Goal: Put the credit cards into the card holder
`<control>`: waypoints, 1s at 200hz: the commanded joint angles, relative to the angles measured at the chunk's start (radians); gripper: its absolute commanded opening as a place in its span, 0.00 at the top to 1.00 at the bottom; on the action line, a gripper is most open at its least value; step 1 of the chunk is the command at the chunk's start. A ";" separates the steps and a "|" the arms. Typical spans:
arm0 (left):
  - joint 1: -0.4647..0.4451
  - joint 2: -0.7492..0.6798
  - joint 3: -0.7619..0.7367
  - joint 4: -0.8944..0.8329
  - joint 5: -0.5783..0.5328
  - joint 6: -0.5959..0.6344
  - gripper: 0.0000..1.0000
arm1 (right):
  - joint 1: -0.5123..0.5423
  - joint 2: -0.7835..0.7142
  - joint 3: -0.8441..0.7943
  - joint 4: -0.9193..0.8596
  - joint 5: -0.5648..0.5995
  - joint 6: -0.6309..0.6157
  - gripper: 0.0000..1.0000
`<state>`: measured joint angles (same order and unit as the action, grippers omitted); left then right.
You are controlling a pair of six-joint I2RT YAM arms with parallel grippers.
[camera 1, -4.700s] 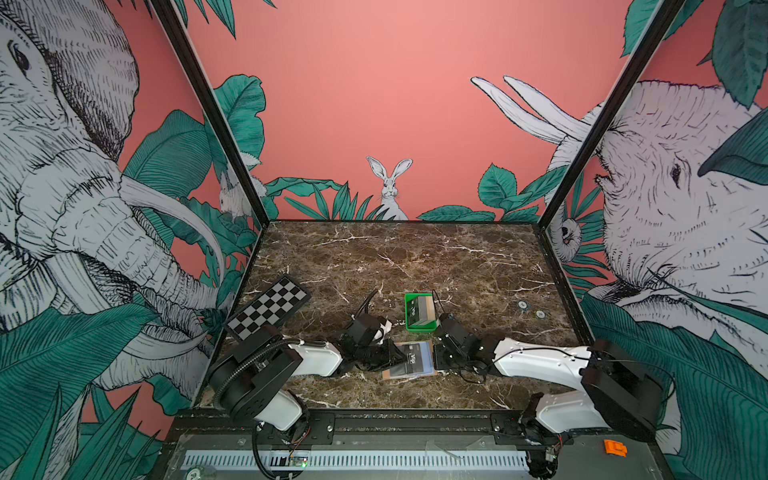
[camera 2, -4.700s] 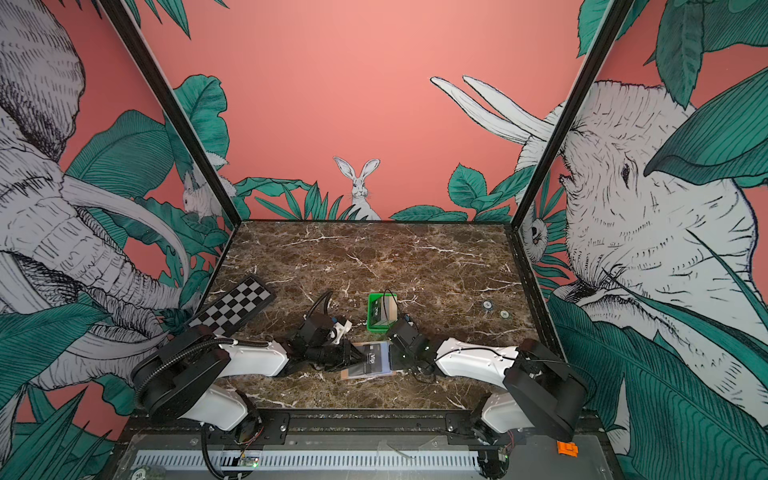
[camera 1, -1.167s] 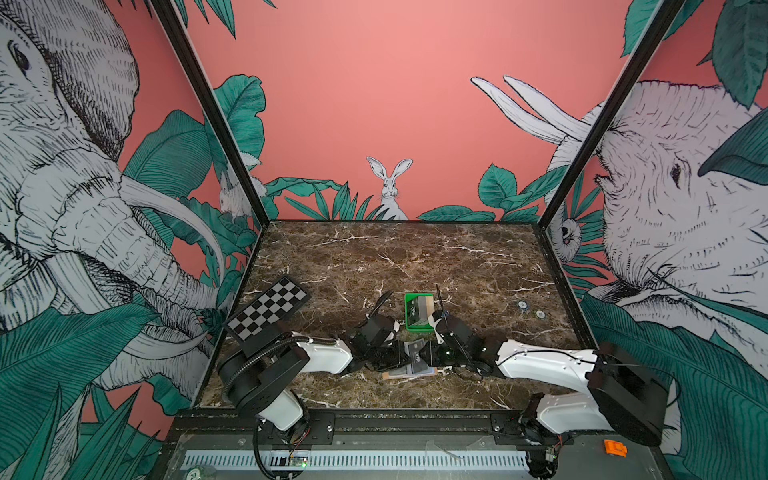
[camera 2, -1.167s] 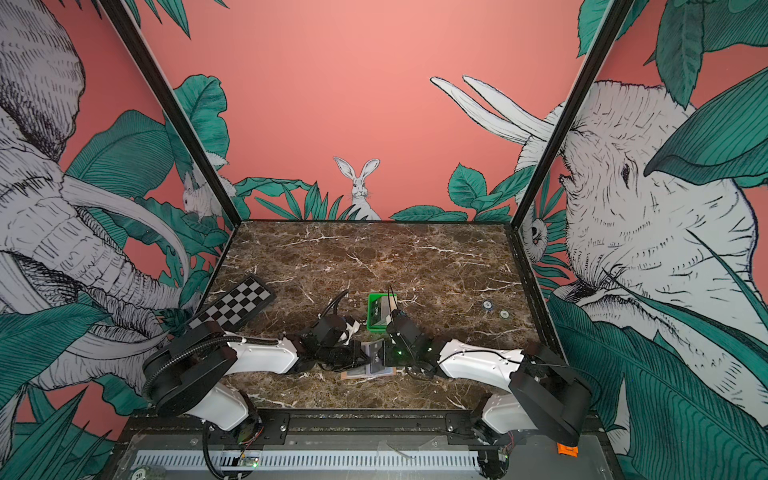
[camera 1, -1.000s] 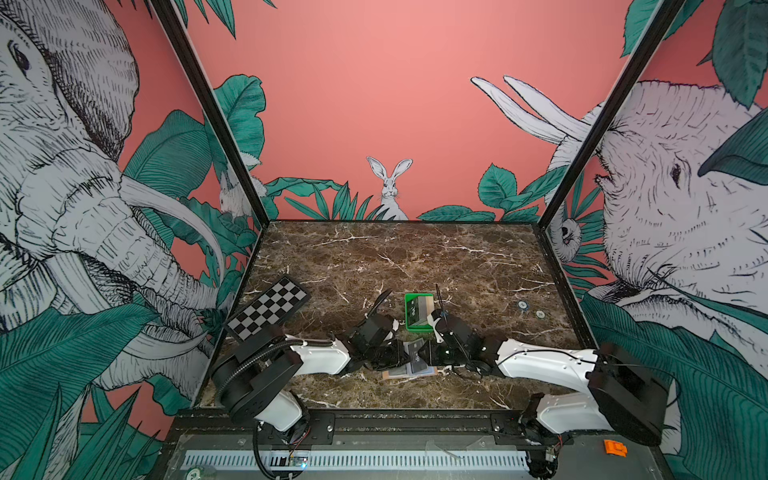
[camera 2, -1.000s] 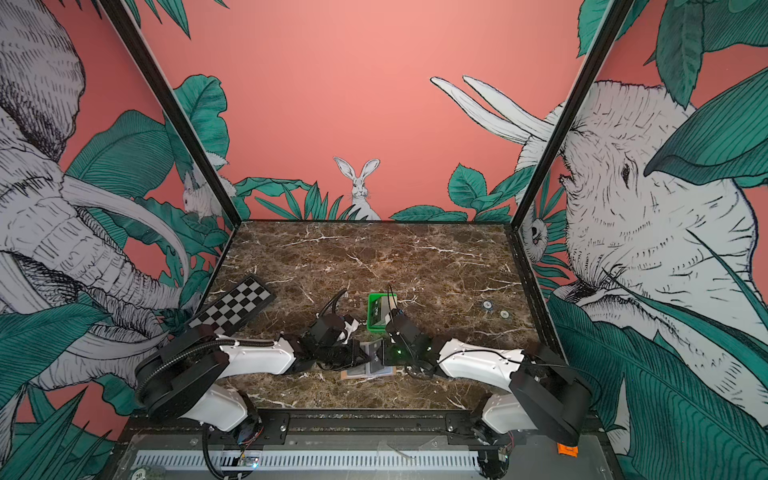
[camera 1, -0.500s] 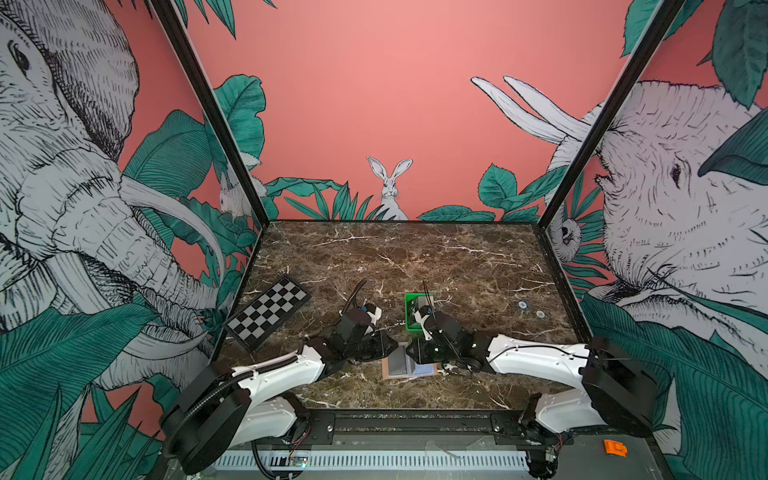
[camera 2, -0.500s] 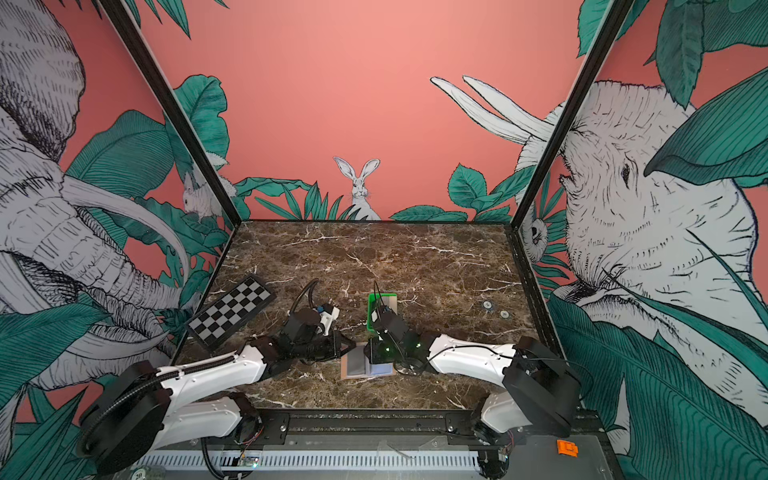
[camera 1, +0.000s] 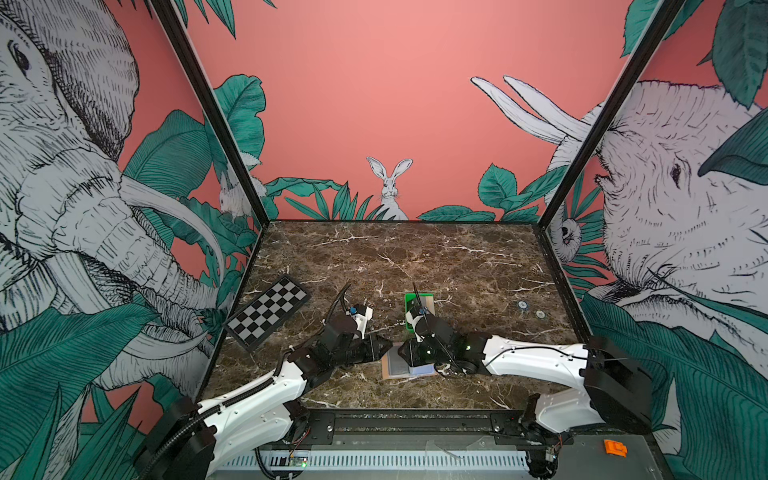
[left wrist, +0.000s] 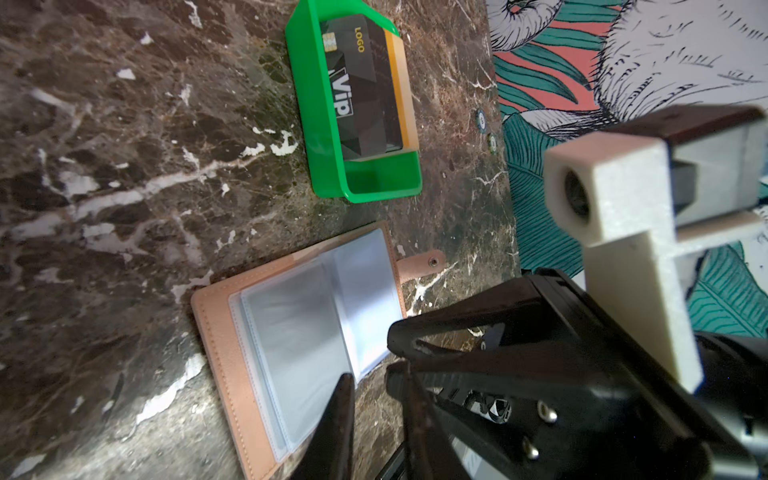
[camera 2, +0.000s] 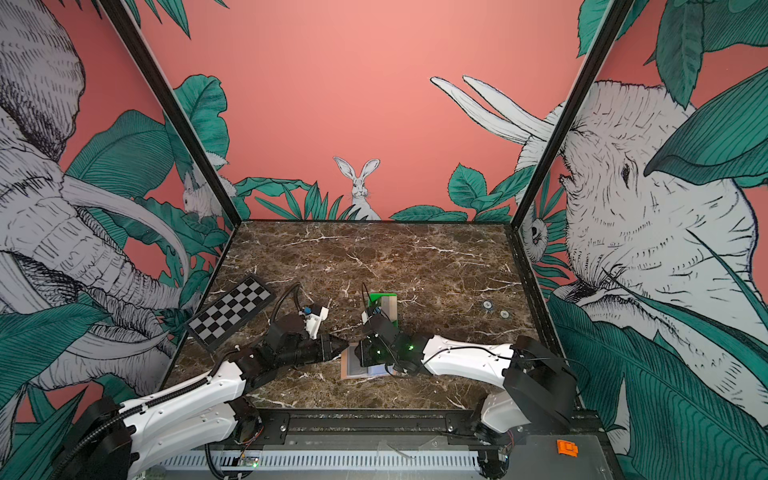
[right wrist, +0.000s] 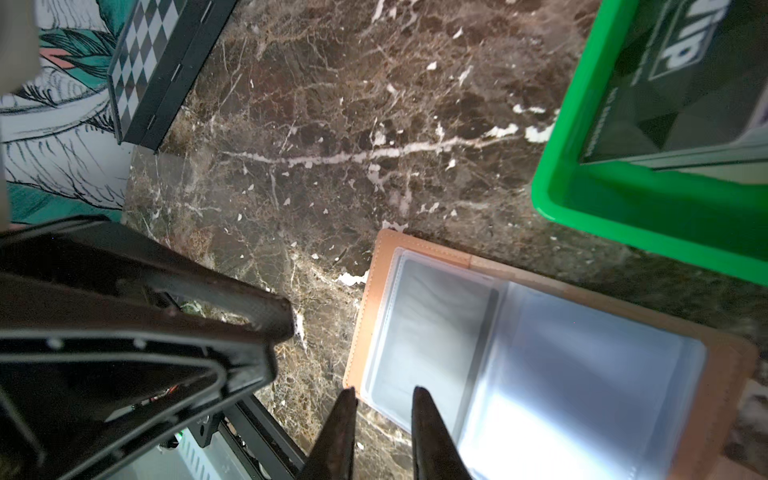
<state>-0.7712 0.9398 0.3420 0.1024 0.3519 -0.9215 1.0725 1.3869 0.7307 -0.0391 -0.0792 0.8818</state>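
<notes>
The card holder lies open and flat on the worktop between the two claws, with a dark grey card already behind one clear pocket. The left claw hovers at the holder's left edge, its fingers parted by a narrow gap with nothing between them. The right claw hangs low over the holder in the same condition, slightly open and empty. The cards left to load, the black VIP card stacked on the tan card, lie in the green tray. The tray sits just beyond the holder, toward the back wall. The cards' long axis runs front to back, in line with the tray. I judge the right claw nearer, since the tray sits directly past it in both top views.
</notes>
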 commanded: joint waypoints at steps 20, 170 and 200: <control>0.003 -0.020 0.014 0.015 0.023 0.030 0.74 | 0.003 -0.131 -0.014 -0.074 0.107 -0.054 0.75; 0.004 0.174 0.198 -0.032 0.015 0.184 0.73 | -0.124 -0.322 -0.021 -0.283 0.222 -0.143 0.59; 0.004 0.262 0.270 -0.062 -0.004 0.232 0.73 | -0.176 -0.298 -0.012 -0.282 0.185 -0.165 0.50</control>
<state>-0.7712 1.1587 0.5522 0.0879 0.3618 -0.7544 0.9279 1.0779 0.7197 -0.3153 0.1303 0.7490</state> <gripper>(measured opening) 0.269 0.468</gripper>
